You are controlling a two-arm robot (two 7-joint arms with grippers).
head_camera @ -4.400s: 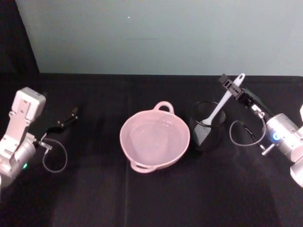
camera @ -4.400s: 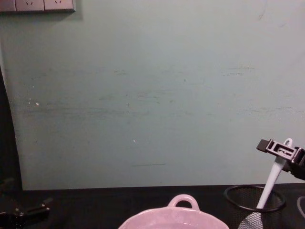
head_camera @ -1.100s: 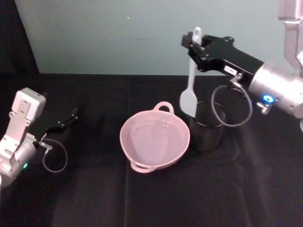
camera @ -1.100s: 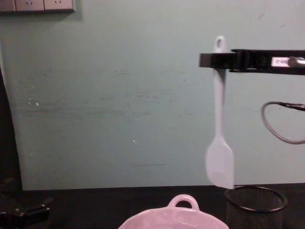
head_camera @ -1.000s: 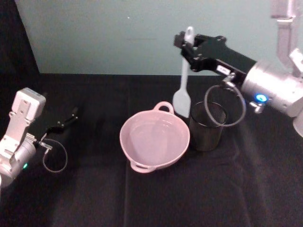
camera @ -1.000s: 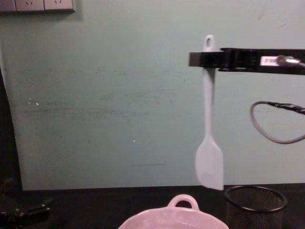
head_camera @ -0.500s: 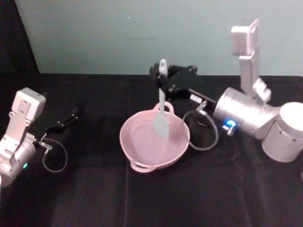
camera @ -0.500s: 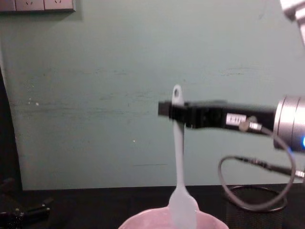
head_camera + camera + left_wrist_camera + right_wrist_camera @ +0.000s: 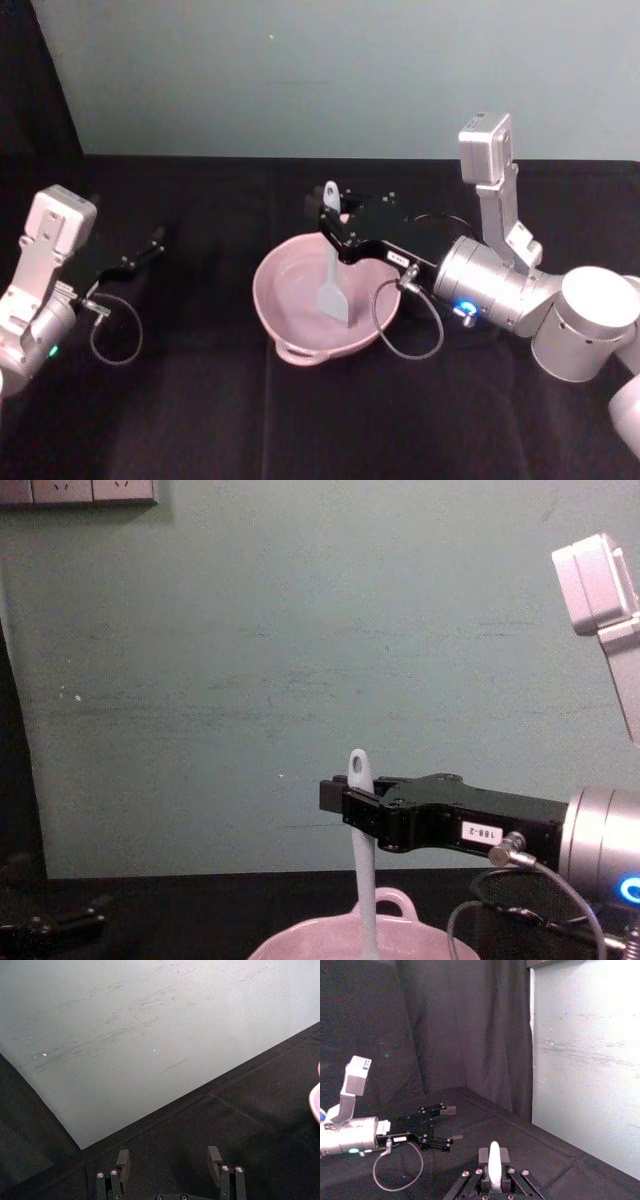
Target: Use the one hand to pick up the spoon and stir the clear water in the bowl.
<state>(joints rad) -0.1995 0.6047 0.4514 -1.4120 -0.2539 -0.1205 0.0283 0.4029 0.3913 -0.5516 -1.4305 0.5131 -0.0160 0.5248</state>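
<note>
White spoon (image 9: 332, 290) stands upright, head down inside the pink bowl (image 9: 272, 302), midway between the desk (image 9: 180, 410) side edges. Handle clamped by the right gripper (image 9: 332, 218). The left gripper (image 9: 152, 243) rests near the left edge, jaws apart.

Glossy, smooth pale pink ceramic bowl (image 9: 262, 290); matt slim white plastic spoon (image 9: 333, 292); matt black cloth-covered desk (image 9: 200, 400); satin silver metal wrist (image 9: 492, 285).

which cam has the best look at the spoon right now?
Head view: the spoon shows whole, hole end to flat head, upright in the right gripper, head down inside the bowl. Chest view gives the handle side-on, its shaft running off the bottom edge. Right wrist view catches the handle end between the fingers.
</note>
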